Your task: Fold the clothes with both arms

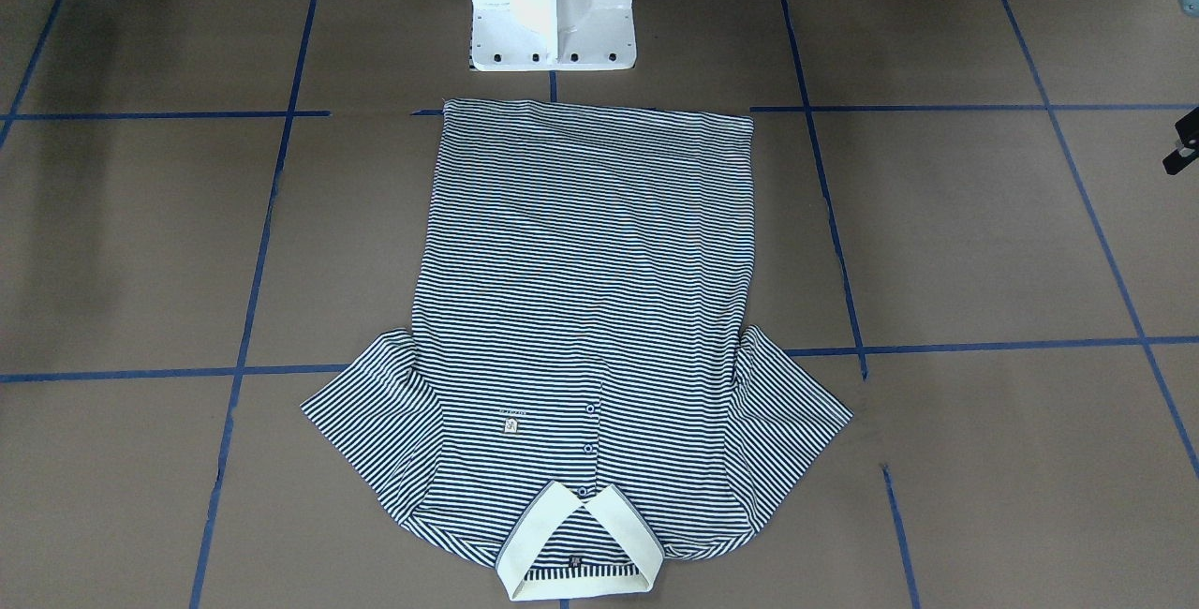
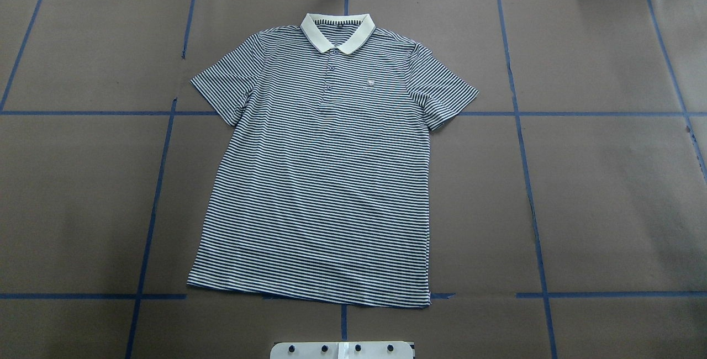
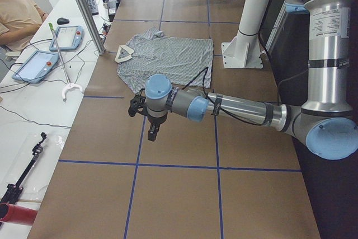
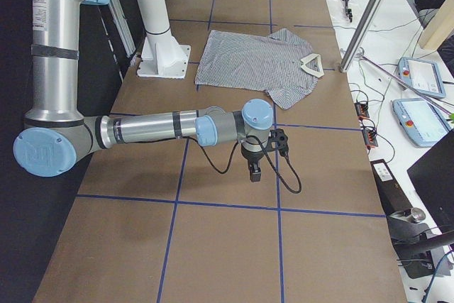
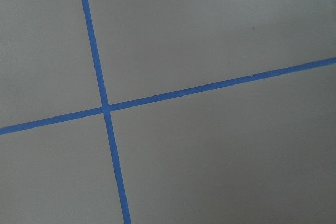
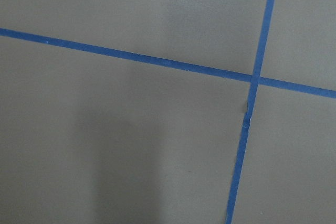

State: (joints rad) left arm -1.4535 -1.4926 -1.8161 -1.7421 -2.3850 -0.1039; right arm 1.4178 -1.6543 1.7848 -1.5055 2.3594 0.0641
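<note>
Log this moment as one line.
navy-and-white striped polo shirt: flat, unfolded | left pincer: off shirt | right pincer: off shirt

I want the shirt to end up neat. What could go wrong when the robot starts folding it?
1. The left hand and right hand hang off to the sides, away from the shirt; grabbing uneven spots could make a crooked fold.
2. The shirt lies flat on the table, so a hand might pinch just one layer.
3. The sleeves stick out and might bunch.
</note>
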